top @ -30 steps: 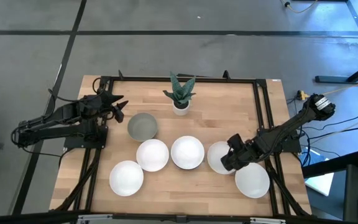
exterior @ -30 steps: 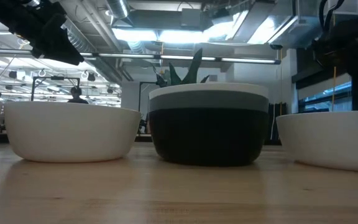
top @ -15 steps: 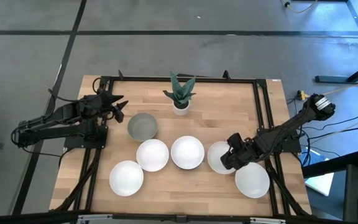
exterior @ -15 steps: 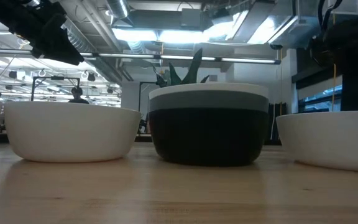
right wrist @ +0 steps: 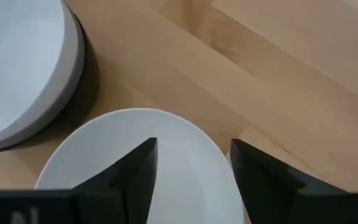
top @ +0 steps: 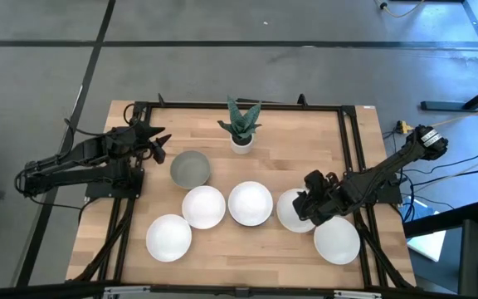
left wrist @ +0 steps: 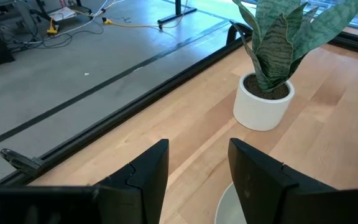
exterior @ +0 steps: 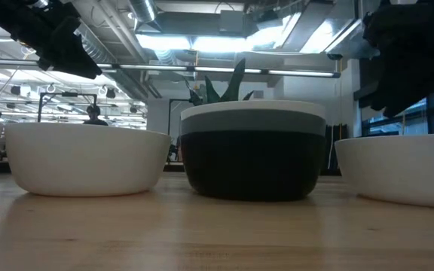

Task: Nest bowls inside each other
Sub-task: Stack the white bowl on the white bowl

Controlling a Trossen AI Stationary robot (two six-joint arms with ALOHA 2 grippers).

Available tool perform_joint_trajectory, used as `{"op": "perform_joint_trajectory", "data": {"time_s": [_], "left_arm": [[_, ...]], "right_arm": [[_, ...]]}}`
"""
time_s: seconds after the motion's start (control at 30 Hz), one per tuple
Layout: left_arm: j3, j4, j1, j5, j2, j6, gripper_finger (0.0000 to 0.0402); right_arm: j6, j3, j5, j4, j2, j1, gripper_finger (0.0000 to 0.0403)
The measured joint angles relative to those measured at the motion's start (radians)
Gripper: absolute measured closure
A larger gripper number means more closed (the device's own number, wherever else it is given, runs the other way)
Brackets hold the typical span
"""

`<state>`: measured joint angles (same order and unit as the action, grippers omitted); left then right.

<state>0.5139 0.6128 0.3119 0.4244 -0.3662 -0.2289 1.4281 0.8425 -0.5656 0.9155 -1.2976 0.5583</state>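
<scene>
A grey bowl (top: 190, 169) stands alone near my left gripper (top: 163, 148), which is open and hovers to the bowl's left; its rim (left wrist: 229, 205) shows below the fingers. A stack of a white bowl in a grey one in a black one (top: 250, 203) (exterior: 253, 150) sits mid-table. Other single white bowls (top: 203, 207) (top: 169, 237) (top: 337, 241) rest on the wood. My right gripper (top: 308, 202) (right wrist: 194, 177) is open above one more white bowl (top: 289, 212) (right wrist: 173, 162), one finger over its hollow, the other by its rim. Whether it touches, I cannot tell.
A small white pot with a green plant (top: 241, 141) (left wrist: 263, 102) stands near the far edge, beyond the grey bowl. A dark frame (top: 247, 105) runs round the tabletop. Bare wood lies toward the far right corner (top: 322, 141).
My right gripper has shifted slightly toward the table's far edge above the white bowl and shows larger in the low view. The bowls and my left arm have stayed put.
</scene>
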Motion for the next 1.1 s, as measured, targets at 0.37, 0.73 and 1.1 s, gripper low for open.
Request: {"op": "perform_joint_trajectory", "data": {"time_s": [0.37, 0.73, 1.1], "left_arm": [[0.000, 0.000, 0.000, 0.000, 0.000, -0.001, 0.0240], [0.000, 0.001, 0.000, 0.000, 0.000, 0.000, 0.0240], [0.000, 0.001, 0.000, 0.000, 0.000, 0.000, 0.0240]], "right_arm": [[0.037, 0.000, 0.238, 0.104, 0.000, 0.000, 0.0199], [0.037, 0.000, 0.426, 0.141, 0.000, 0.000, 0.0198], [0.069, 0.000, 0.433, 0.110, 0.000, 0.000, 0.0198]]}}
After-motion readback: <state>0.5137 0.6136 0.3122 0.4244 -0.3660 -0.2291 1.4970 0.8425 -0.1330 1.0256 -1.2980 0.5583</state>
